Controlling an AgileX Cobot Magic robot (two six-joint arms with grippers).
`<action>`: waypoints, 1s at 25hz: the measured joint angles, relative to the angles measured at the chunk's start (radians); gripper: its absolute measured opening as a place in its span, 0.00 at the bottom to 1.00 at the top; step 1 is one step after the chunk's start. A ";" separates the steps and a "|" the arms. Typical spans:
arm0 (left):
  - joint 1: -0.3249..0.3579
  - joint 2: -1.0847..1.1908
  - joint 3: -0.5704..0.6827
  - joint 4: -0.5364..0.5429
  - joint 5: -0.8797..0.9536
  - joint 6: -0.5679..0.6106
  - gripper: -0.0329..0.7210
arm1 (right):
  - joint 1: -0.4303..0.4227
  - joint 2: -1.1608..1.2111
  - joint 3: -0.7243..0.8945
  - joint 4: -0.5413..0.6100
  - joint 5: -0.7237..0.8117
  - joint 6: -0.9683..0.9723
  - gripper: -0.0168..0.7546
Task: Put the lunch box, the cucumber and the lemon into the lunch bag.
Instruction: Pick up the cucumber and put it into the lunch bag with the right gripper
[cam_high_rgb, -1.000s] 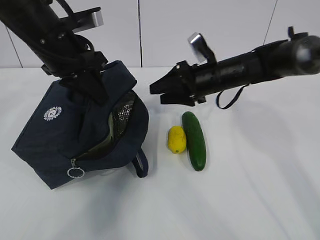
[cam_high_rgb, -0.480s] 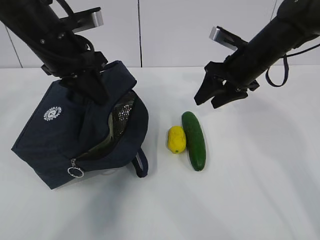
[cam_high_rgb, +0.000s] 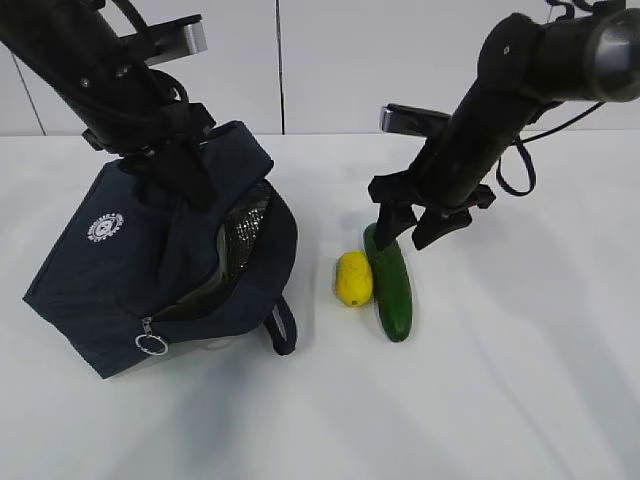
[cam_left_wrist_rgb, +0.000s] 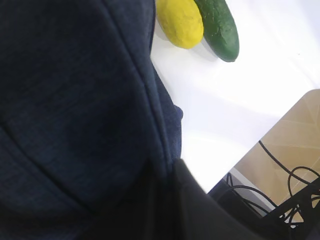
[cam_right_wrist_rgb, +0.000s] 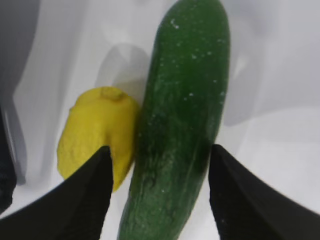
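Holding the lunch bag (cam_high_rgb: 160, 270) propped open by its upper fabric, the left gripper (cam_high_rgb: 185, 170) is shut, apparently on the cloth. The right gripper (cam_high_rgb: 412, 228) hangs spread above the cucumber's (cam_high_rgb: 390, 280) far end, beside the lemon (cam_high_rgb: 352, 278). Picking the cucumber looks in hand; next, lower without nudging the lemon, then close.

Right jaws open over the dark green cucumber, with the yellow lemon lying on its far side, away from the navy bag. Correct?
Not quite. The small yellow oval lemon lies between the dark green cucumber and the navy fabric lunch bag, as the exterior view shows. The right gripper does stand open over the cucumber.
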 joint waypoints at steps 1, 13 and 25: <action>0.000 0.000 0.000 0.000 0.000 0.000 0.06 | 0.006 0.018 0.000 0.000 0.000 0.006 0.62; 0.000 0.000 0.000 0.004 0.002 0.015 0.06 | 0.034 0.116 -0.002 0.004 -0.066 0.052 0.62; -0.002 0.000 0.000 0.006 0.002 0.015 0.06 | 0.034 0.090 -0.067 -0.024 0.010 0.058 0.44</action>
